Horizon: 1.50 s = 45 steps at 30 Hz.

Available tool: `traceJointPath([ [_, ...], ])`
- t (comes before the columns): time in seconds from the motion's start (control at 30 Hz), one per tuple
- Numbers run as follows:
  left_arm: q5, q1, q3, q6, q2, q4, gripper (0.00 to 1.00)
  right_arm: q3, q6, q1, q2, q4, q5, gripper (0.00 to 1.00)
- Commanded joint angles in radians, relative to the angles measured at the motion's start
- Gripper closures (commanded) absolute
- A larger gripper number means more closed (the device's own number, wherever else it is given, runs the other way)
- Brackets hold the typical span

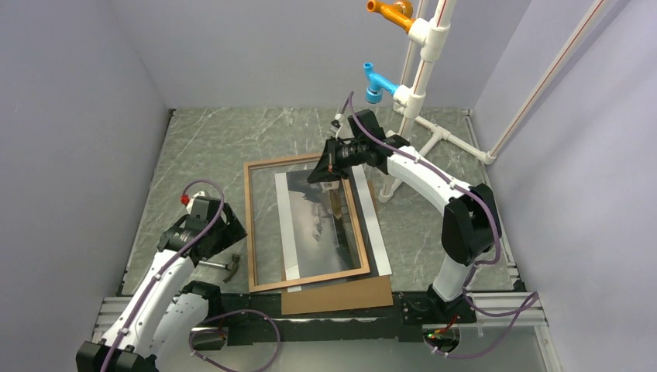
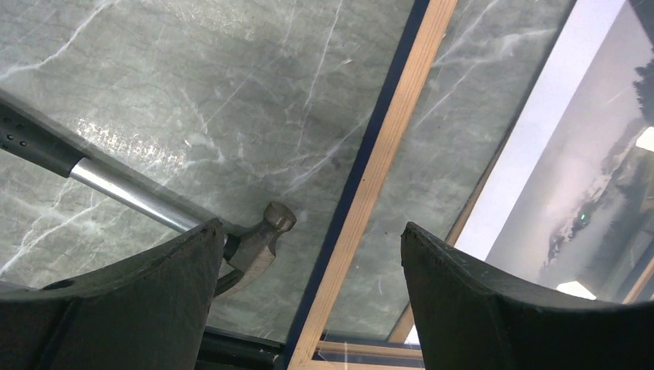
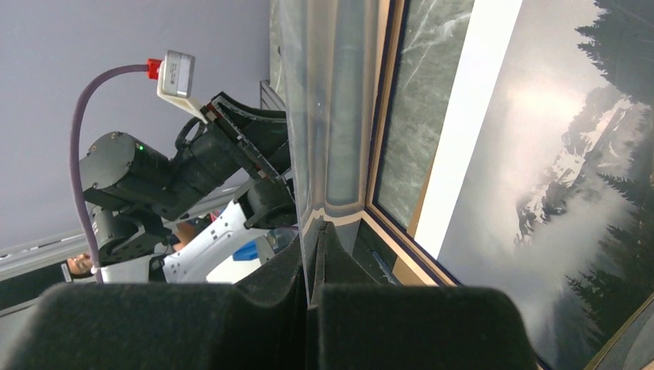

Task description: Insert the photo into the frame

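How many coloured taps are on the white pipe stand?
2. The orange tap sits high on the white pipe stand, at the picture's top edge; the blue tap is below it. Any higher ones would be out of view.

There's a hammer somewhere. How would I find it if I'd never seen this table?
Look at the grey marble table, then at the big wooden frame lying in its middle. Just outside the frame's left rail, by the corner nearest the arms, lies the hammer. It is the only metal tool, with a shiny silver shaft and dark grip, while its neighbours are flat.
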Motion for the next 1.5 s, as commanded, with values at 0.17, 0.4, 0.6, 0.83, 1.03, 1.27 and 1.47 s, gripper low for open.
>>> traceJointPath([
  [0.17,-0.007,0.005,0.028,0.018,0.017,0.005,0.13,0.019,0.021,0.0,0.022,0.08,-0.053,1.0],
  [0.4,-0.009,0.006,0.028,0.017,0.016,0.006,0.13,0.016,0.019,-0.002,0.0,0.074,-0.047,1.0],
  [0.6,0.0,0.006,0.031,0.027,0.02,0.006,0.13,-0.01,0.031,-0.003,-0.03,0.088,-0.039,1.0],
  [0.83,0.005,0.006,0.03,0.027,0.028,0.011,0.13,-0.037,0.036,-0.003,-0.046,0.096,-0.042,1.0],
  [1.03,0.01,0.006,0.021,0.023,0.029,0.018,0.13,-0.047,0.032,-0.003,-0.054,0.096,-0.042,1.0],
  [1.27,0.017,0.006,0.022,0.03,0.024,0.022,0.12,-0.042,0.028,-0.003,-0.056,0.085,-0.038,1.0],
  [1.47,0.018,0.006,0.023,0.034,0.024,0.026,0.11,-0.043,0.023,-0.003,-0.073,0.073,-0.033,1.0],
])
